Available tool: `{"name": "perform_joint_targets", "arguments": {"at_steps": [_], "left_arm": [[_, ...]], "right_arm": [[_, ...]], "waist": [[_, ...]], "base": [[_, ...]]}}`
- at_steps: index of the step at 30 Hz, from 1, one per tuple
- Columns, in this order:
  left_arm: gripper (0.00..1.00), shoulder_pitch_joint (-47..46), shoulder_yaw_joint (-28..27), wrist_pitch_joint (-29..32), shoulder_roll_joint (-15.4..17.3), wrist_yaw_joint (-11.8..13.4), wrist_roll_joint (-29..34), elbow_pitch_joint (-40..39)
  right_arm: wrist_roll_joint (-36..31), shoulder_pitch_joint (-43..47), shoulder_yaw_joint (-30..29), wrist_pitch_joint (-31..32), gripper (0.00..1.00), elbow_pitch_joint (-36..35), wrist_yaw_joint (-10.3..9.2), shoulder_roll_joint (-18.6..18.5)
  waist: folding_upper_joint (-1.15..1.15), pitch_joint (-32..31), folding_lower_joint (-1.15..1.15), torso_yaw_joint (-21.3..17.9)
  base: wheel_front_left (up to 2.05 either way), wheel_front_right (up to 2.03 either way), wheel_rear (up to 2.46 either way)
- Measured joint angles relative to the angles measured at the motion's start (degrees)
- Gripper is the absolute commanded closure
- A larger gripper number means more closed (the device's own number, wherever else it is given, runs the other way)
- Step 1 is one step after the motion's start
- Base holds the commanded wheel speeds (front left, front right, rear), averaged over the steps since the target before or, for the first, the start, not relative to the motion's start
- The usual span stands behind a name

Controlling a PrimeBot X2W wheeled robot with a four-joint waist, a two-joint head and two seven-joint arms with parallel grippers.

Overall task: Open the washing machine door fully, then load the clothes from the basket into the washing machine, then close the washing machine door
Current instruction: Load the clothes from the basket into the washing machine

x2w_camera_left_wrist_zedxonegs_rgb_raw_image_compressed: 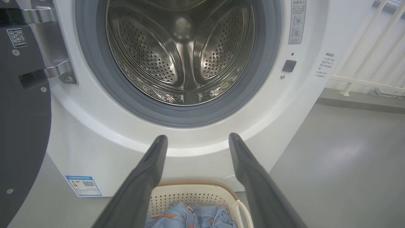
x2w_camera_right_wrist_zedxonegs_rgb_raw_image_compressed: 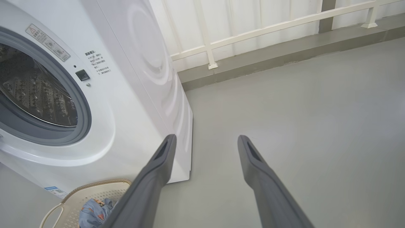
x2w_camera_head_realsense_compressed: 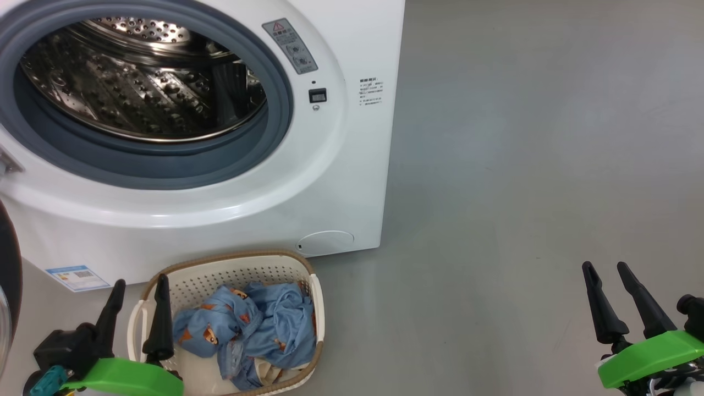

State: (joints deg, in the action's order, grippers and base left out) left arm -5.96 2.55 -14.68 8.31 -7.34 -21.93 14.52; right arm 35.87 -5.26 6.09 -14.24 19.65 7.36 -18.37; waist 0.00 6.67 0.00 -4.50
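Lying near left jaws: clothes (x2w_camera_head_realsense_compressed: 258,322)

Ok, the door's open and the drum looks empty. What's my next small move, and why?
Probably lower the left gripper into the basket and close it on the clothes. It is open and sits right at the basket's left edge, the clothes all lie in the basket, and the right gripper is far off over the floor.

clothes (x2w_camera_head_realsense_compressed: 258,324) in basket (x2w_camera_head_realsense_compressed: 231,269), basket before washing machine (x2w_camera_head_realsense_compressed: 341,181), door (x2w_camera_left_wrist_zedxonegs_rgb_raw_image_compressed: 22,126) swung left
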Motion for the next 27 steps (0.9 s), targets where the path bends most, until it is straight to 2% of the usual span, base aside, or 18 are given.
{"name": "perform_joint_targets", "arguments": {"at_steps": [12,27], "left_arm": [[0.00,-0.1,0.1,0.0,-0.6,0.0,0.3,2.5],[0.00,-5.8,3.1,0.0,-1.3,0.0,-0.5,11.7]], "right_arm": [[0.0,-0.2,0.1,0.0,0.00,-0.4,0.00,0.0],[-0.5,-4.5,0.3,0.0,0.00,-1.8,0.00,0.8]], "waist": [[0.00,1.5,0.00,0.2],[0.00,7.8,0.00,0.1]], "base": [[0.00,0.00,0.00],[0.00,0.00,0.00]]}}
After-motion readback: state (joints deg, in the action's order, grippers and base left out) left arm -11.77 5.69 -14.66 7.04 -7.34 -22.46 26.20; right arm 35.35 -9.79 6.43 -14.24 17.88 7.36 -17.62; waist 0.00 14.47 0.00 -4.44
